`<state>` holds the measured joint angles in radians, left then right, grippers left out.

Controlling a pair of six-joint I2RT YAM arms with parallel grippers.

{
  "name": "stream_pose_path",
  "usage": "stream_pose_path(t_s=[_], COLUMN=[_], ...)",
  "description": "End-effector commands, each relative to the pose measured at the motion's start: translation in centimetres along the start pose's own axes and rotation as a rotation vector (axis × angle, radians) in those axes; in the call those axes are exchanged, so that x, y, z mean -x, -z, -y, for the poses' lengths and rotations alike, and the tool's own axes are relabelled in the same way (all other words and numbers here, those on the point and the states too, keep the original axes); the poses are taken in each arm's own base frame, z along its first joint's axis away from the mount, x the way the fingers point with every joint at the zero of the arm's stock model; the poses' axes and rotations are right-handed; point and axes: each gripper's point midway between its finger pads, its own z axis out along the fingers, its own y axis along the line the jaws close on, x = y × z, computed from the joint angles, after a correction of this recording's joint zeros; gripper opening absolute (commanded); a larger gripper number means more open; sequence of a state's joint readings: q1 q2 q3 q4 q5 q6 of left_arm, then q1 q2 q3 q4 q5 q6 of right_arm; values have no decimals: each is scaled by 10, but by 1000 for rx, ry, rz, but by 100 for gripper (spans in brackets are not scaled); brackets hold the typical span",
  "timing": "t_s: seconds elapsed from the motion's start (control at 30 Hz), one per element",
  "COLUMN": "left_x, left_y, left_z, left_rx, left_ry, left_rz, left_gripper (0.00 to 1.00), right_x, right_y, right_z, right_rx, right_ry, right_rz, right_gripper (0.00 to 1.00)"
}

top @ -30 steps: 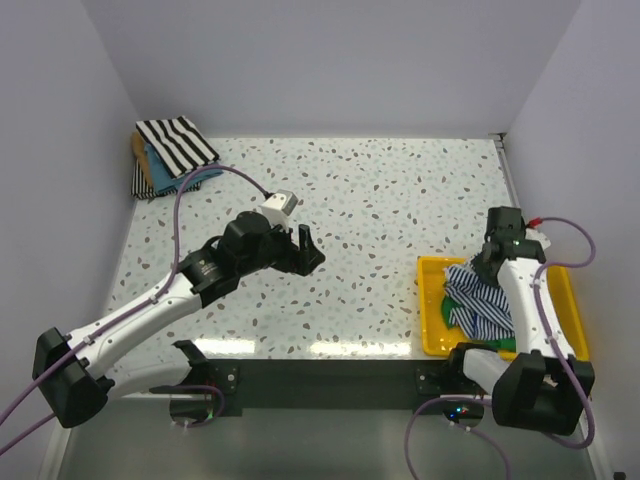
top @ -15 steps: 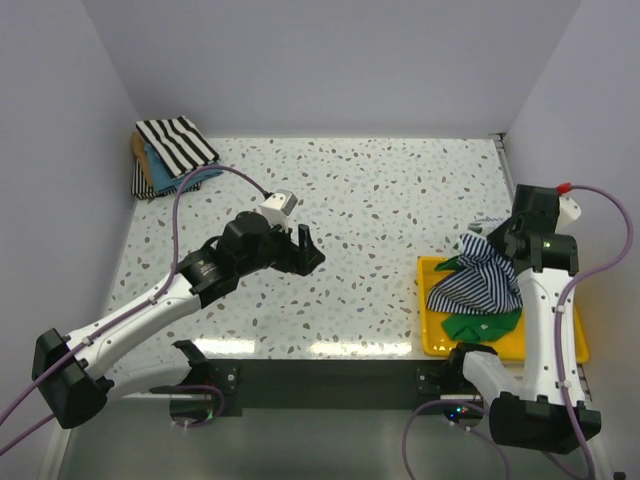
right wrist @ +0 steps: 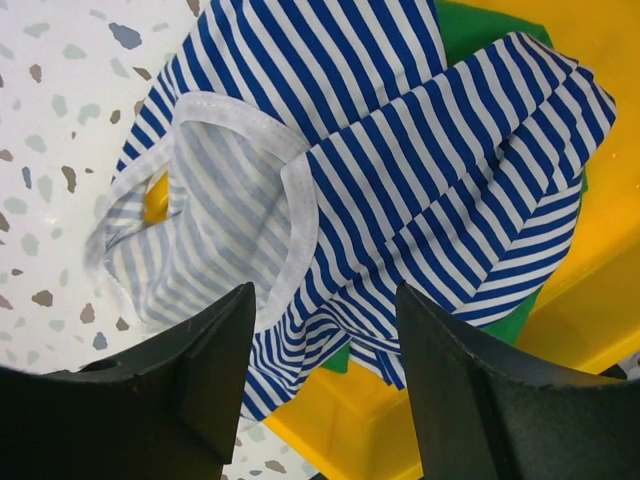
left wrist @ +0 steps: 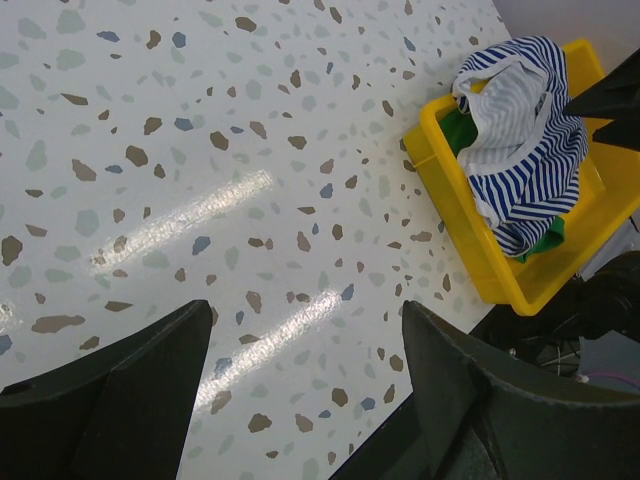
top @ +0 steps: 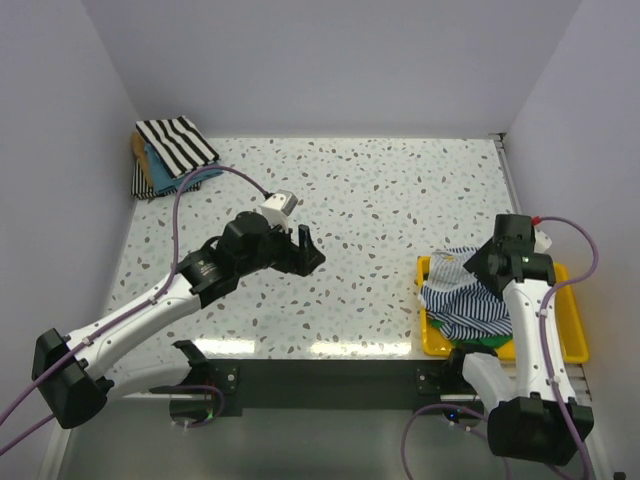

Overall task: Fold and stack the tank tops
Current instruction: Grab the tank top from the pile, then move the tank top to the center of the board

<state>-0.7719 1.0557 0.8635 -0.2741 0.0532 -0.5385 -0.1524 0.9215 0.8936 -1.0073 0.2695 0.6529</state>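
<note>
Blue-and-white striped tank top (top: 462,300) has dropped from mid-air back onto the yellow tray (top: 570,320), draped over its left rim, on top of the green tank top (right wrist: 480,30). Right gripper (right wrist: 320,295) sits above it, spread wide and empty. Left gripper (left wrist: 308,310) is also spread wide, over the worktop (top: 380,200).

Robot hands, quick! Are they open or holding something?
Left gripper: open, empty, over the table.
Right gripper: open, empty, above the striped tank top in the yellow tray.
</note>
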Motion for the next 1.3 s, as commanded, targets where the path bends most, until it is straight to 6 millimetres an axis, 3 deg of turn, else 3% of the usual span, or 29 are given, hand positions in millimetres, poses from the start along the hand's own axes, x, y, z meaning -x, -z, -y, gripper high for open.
stream_pose_path(t_s=[0.0,0.17,0.3,0.37,0.4,0.43,0.47,0.53,0.57,0.63,0.67,0.73,0.77,0.8,0.93,0.97,1.03,1.07,1.17,1.27], left_x=[14,10,9,10,11,12,12,18,22,28,34,40,47,53,83,96,110,124,145,157], left_y=[3,1,1,1,2,4,4,9,11,15,17,22,26,31,52,60,72,83,103,116], left_z=[7,7,6,5,6,5,5,5,6,6,8,6,6,3,-1,1,-4,0,2,3], left_rx=[-40,-41,-38,-34,-35,-31,-28,-23,-22,-15,-14,3,12,33,89,95,145,147,174,188], left_ry=[-9,-8,-9,-9,-9,-10,-10,-10,-9,-7,-4,5,10,15,21,16,16,9,5,9], left_rz=[50,43,41,41,44,50,51,70,81,103,118,134,155,182,278,313,358,396,465,505], left_gripper=[82,82,82,82,82,82,82,82,82,82,82,82,82,82,82,82,83,83,83,84], right_x=[-3,-26,-28,-25,-23,-18,0,18,40,61,78,94,103,113,139,153,160,170,183,188], right_y=[-7,-32,-48,-49,-46,-41,-25,0,29,59,88,117,147,161,235,264,292,322,367,390], right_z=[-5,-8,-14,-15,-14,-14,-22,-24,-32,-41,-52,-65,-81,-92,-132,-140,-154,-158,-171,-188], right_rx=[27,37,44,33,32,32,68,95,145,209,281,370,487,550,849,932,1045,1124,1273,1368], right_ry=[-27,-49,-64,-64,-65,-69,-80,-84,-92,-100,-98,-96,-85,-83,-88,-93,-103,-103,-103,-84], right_rz=[8,-53,-55,-55,-53,-39,10,54,114,172,206,242,264,289,355,411,403,454,477,456], right_gripper=[62,62,58,43,17,6,0,0,0,0,0,0,0,0,0,0,0,0,0,0])
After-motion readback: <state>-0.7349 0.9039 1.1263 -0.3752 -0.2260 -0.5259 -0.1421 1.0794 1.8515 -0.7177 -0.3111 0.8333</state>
